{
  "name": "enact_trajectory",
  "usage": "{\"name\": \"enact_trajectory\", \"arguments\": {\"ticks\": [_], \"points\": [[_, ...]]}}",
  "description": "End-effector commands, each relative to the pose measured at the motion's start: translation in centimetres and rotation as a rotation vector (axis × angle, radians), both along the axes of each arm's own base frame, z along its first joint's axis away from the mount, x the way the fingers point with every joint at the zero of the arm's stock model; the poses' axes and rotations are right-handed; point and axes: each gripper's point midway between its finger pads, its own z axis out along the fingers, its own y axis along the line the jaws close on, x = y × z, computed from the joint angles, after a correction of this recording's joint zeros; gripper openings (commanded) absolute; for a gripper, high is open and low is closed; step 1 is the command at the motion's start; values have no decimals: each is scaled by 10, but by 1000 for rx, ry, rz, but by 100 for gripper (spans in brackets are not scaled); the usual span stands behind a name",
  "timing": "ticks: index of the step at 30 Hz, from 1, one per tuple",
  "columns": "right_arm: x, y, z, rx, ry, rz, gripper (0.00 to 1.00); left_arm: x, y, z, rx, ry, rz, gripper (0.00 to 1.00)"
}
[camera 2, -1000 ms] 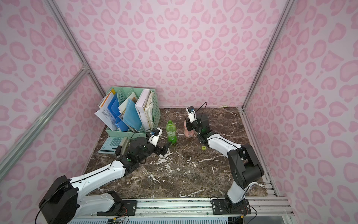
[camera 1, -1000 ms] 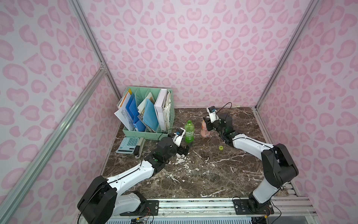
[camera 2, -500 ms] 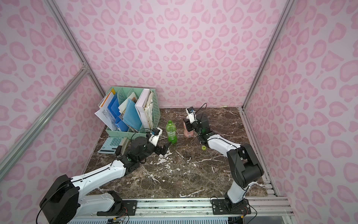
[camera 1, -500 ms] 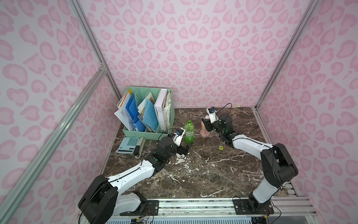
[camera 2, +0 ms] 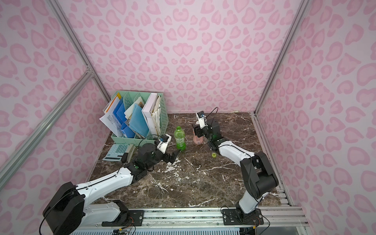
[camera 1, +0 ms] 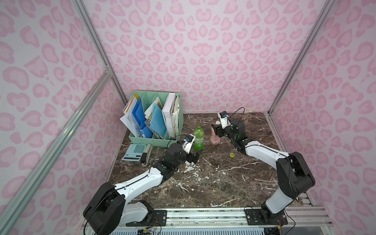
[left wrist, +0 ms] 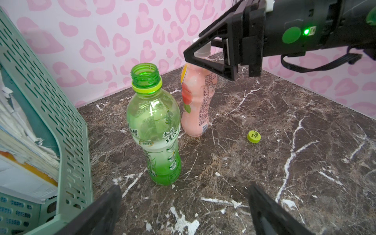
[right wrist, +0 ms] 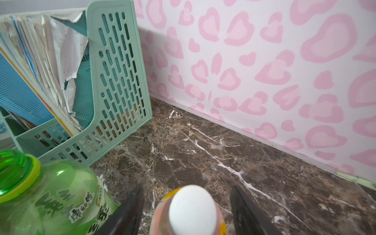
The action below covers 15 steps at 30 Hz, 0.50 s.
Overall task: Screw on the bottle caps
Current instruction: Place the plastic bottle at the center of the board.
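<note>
The pink bottle [camera 1: 214, 139] stands upright at the back middle of the marble table with the white cap [right wrist: 192, 209] on its neck. My right gripper [right wrist: 186, 188] is open, its jaws on either side of that cap with a gap on each side. The green bottle [camera 1: 198, 138] stands just left of it, its neck uncapped in the left wrist view [left wrist: 144, 76]. The yellow-green cap [camera 1: 232, 155] lies flat on the table to the right of both bottles. My left gripper [left wrist: 184, 186] is open and empty, well above the table near the green bottle.
A mint green file rack [camera 1: 154, 138] full of folders and papers stands at the back left, close to the green bottle. A calculator [camera 1: 136, 152] and a stapler [camera 1: 146, 157] lie in front of it. Pink patterned walls enclose the table on three sides.
My right gripper's jaws have spread apart off the white cap on the pink bottle. The left arm and both bottles have stayed where they were.
</note>
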Motion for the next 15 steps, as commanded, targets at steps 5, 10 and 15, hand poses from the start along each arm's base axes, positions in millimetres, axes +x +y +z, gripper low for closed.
{"name": "enact_trajectory", "arguments": {"ticks": [5,10,15], "points": [[-26,-8,38,-7,-40,-2,78,8,13,-4,-10,-20,66,99],[-59,30,52,-23,-31,143,77,18,26,-20,-22,3,103,99],[-71,81,41,11,24,292,74,23,41,-26,-67,16,134,99]]}}
